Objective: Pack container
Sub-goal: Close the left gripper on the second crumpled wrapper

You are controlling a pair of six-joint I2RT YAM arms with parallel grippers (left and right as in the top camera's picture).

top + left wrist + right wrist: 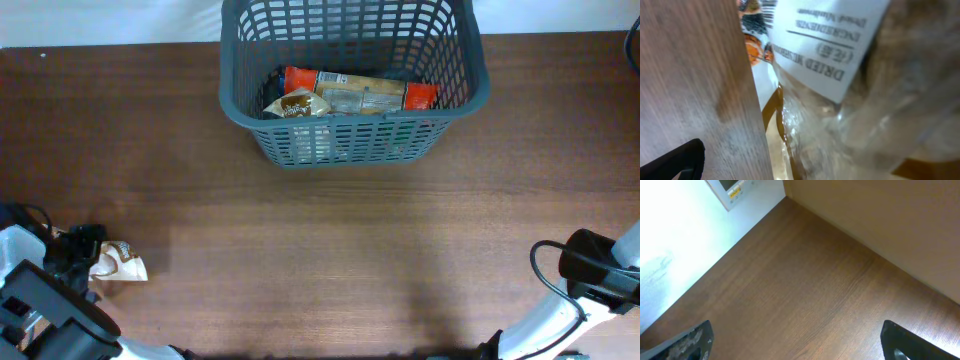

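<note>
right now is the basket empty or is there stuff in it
Not empty: the basket holds an orange-ended packet and a smaller brown packet.

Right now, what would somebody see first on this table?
The big dark grey basket stands at the far middle of the table, with a long packet with orange-red ends lying inside. A small packet lies near the front left edge.
</note>
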